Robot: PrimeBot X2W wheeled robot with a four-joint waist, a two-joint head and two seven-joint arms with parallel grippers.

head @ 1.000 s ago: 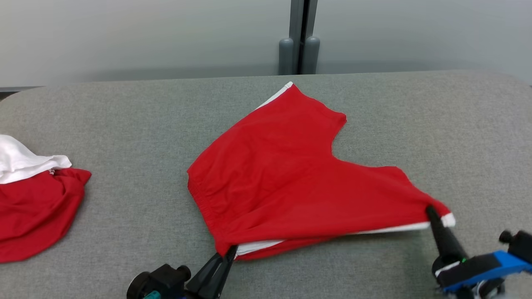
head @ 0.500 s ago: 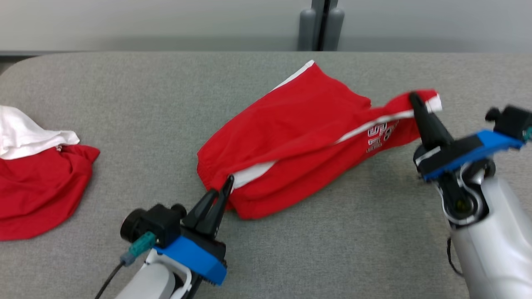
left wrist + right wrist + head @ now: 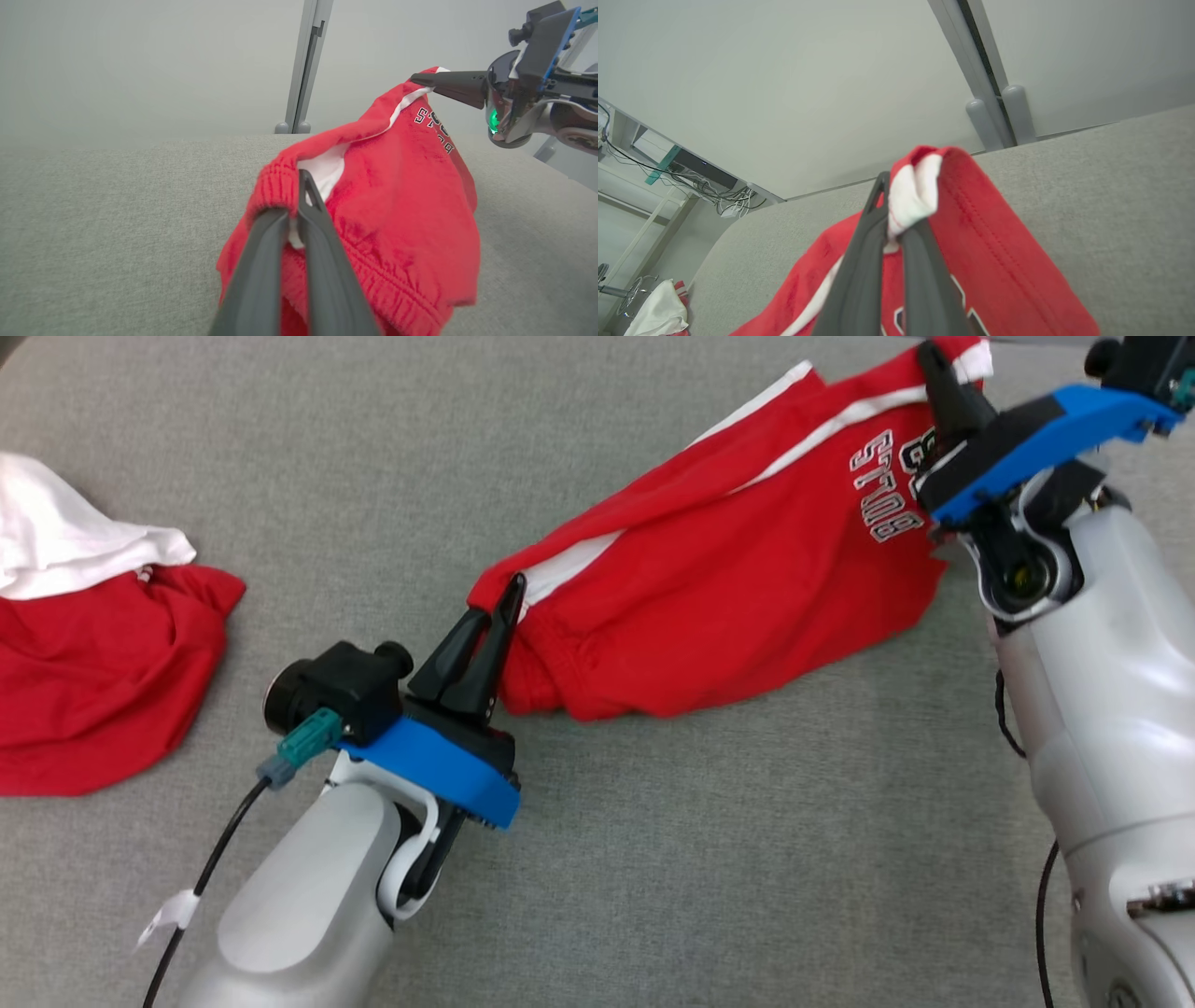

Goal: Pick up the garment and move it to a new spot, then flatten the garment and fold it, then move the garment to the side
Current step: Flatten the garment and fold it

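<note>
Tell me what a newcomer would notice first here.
The red shorts hang stretched at centre: the left gripper pinches the waistband, and the right gripper holds a white-trimmed hem corner raised. A red and white clothes heap lies at far left.

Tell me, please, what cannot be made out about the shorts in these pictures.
- Print on the shorts: head view, the right claw covers its end.
- Held corner: head view, cut by the top edge.
- Pile: head view, cut by the left edge; right wrist view, too small.
</note>
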